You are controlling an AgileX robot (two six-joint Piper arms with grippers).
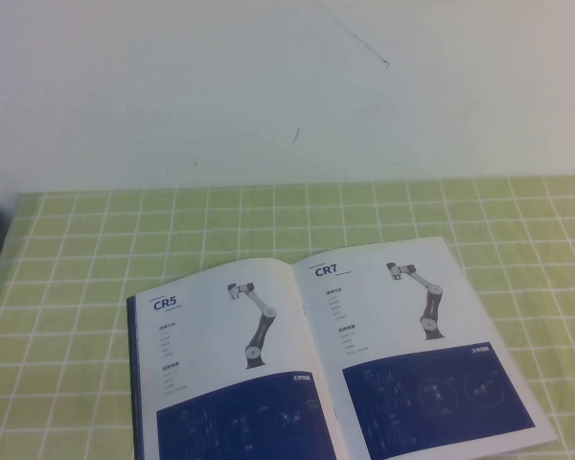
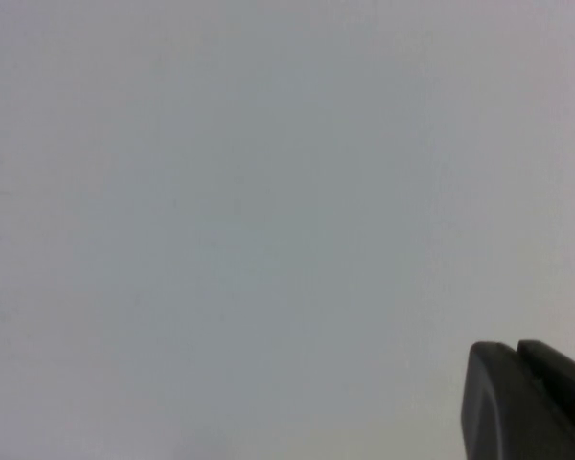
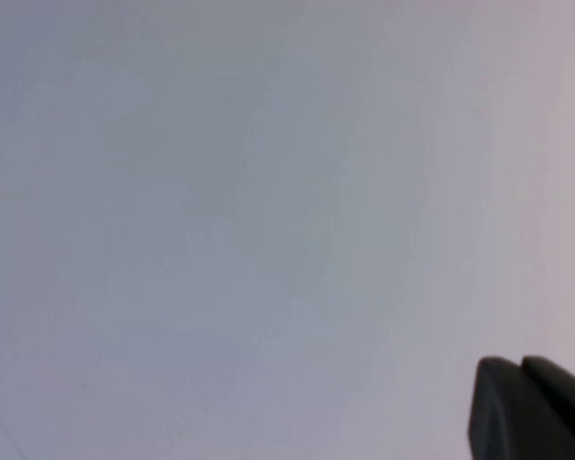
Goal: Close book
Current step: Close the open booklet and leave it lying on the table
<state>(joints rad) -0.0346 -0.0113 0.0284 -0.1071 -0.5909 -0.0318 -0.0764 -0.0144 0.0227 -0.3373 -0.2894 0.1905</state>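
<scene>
Open white-and-blue paper book (image 1: 335, 355) lies flat on the green-checked worktop (image 1: 77, 287), untouched, as left gripper (image 2: 527, 402) and right gripper (image 3: 532, 407) face bare wall (image 2: 220, 192), jaws' state impossible to tell.

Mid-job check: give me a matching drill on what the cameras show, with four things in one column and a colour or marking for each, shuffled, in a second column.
Things:
1. left page
2. right page
3. tablecloth
4. wall

Descriptions:
A. green with a white grid
B. headed CR7
C. pale with thin dark marks
D. headed CR5

Pairs: 1-D, 2-B, 3-A, 4-C.

The book lies open on the tablecloth. The left gripper and right gripper are outside the high view. Each shows only as a dark edge in its own wrist view, facing a blank pale surface.
</scene>
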